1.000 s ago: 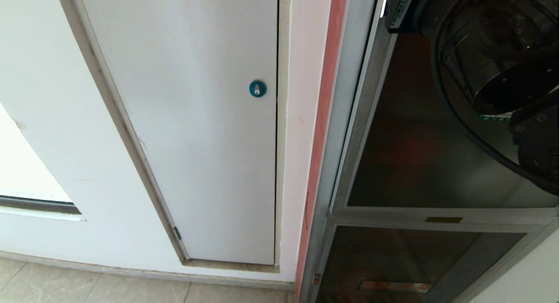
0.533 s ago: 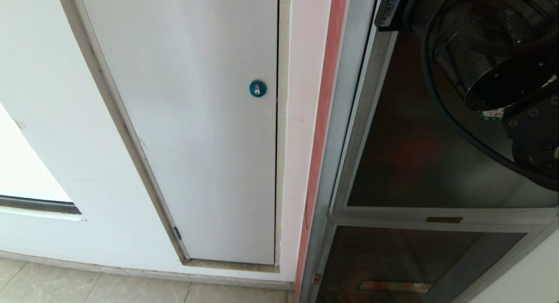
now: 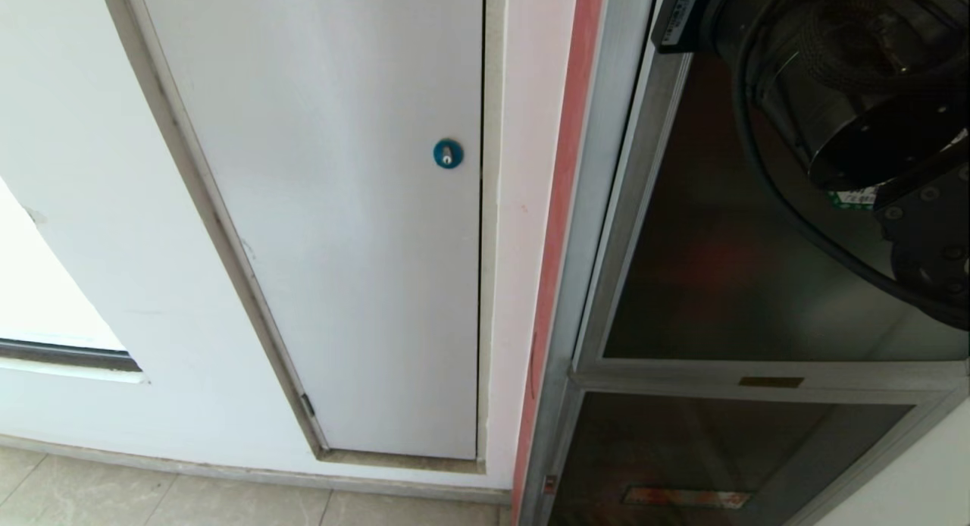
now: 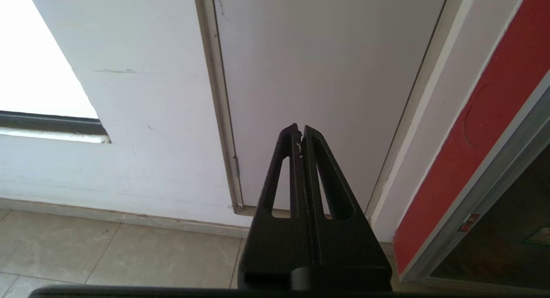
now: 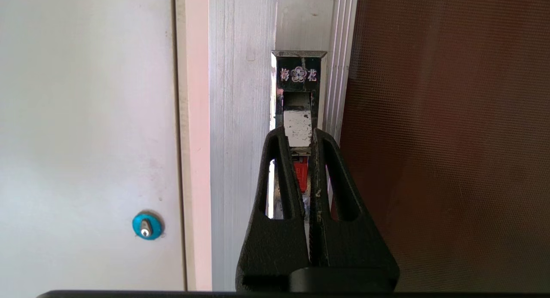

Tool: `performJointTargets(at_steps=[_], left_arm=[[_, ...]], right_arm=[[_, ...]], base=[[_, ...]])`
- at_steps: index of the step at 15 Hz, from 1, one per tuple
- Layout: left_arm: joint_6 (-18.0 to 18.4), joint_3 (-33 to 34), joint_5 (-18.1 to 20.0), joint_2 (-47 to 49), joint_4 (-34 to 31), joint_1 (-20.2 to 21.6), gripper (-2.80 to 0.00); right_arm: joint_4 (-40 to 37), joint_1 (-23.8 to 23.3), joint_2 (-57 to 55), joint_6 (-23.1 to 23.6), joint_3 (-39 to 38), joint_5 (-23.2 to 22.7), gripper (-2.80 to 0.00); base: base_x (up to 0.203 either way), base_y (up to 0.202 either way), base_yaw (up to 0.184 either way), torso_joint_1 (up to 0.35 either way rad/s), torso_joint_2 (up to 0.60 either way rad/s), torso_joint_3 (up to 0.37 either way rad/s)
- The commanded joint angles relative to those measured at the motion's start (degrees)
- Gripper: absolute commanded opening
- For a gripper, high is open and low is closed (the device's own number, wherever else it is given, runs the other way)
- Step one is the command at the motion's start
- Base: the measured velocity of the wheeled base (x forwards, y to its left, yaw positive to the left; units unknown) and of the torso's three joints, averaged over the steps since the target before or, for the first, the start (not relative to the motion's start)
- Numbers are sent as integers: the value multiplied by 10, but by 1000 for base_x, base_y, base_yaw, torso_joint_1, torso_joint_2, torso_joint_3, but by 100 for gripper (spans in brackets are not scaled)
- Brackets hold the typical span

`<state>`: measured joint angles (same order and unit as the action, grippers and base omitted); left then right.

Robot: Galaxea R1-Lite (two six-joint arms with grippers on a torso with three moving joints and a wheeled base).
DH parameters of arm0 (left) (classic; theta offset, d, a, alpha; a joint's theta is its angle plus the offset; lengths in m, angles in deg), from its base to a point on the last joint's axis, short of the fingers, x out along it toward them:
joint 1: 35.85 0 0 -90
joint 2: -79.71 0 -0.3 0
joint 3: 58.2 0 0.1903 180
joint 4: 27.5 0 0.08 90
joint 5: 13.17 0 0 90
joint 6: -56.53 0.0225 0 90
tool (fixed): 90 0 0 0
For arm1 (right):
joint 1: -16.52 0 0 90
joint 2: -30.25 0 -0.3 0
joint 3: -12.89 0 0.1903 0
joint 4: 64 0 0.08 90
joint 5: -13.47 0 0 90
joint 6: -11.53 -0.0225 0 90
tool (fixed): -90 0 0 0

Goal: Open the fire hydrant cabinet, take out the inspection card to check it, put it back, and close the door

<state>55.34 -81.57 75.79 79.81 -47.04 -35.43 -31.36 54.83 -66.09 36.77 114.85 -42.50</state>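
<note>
The fire hydrant cabinet is a silver frame with red edging, on the right of the head view. Its door of dark glass lies flush in the frame. A chrome latch handle sits on the door's silver edge. My right gripper is shut on the worn metal tab of that latch, one finger on each side. In the head view only the right arm's wrist shows, in front of the glass. My left gripper hangs shut and empty, low by the white wall. The inspection card is out of view.
A plain white panel door with a blue lock stands left of the cabinet. A smaller lower glass panel sits under the door. Beige floor tiles run along the wall's foot, and a window sill is at far left.
In the head view the right arm's wrist has shifted slightly up and to the left in front of the glass. The door and everything else stay as they were.
</note>
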Motion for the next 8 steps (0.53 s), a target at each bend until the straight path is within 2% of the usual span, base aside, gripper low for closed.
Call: performJointTargets(at_steps=[1, 8], left_arm=[[0, 11, 0, 0, 0, 0, -280], [0, 11, 0, 0, 0, 0, -280]], right_arm=[[5, 1, 10, 2, -1, 2, -280], [7, 5, 43, 2, -34, 5, -280]], base=[[0, 0, 0, 0, 0, 0], [0, 0, 0, 0, 0, 0]])
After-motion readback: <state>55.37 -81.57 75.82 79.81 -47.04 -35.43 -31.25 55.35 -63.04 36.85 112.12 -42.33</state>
